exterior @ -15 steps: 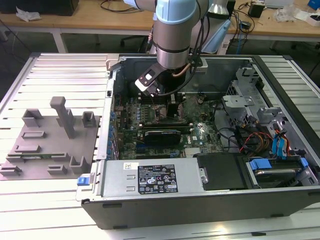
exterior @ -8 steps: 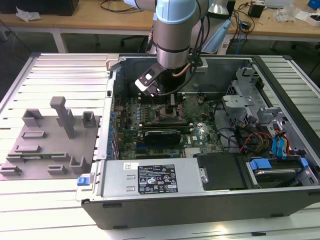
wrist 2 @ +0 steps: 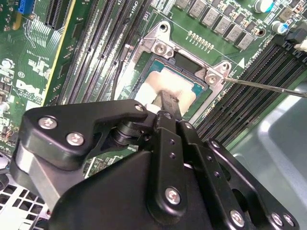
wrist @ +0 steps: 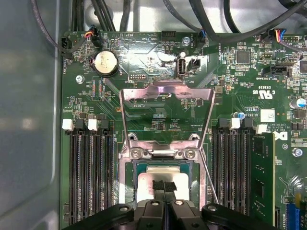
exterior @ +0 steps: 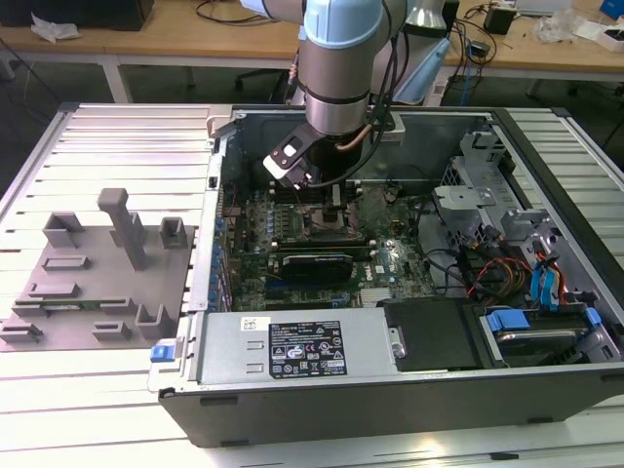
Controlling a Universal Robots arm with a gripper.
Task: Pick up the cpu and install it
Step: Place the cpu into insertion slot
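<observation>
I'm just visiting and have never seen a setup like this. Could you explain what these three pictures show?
The exterior view is taken from a camera off the machine. It shows a robot arm reaching down into an open computer case, which lies on a slatted metal table. Beside the case, on the exterior view's left, sits a grey plastic fixture.

Both wrist views come from cameras riding on the arm. They look past its black gripper at the green motherboard. The socket's metal cover stands open. The cpu, a small silver-white square, lies in the socket. The gripper's tips are together at the chip's top. I cannot tell whether they press on it.
</observation>
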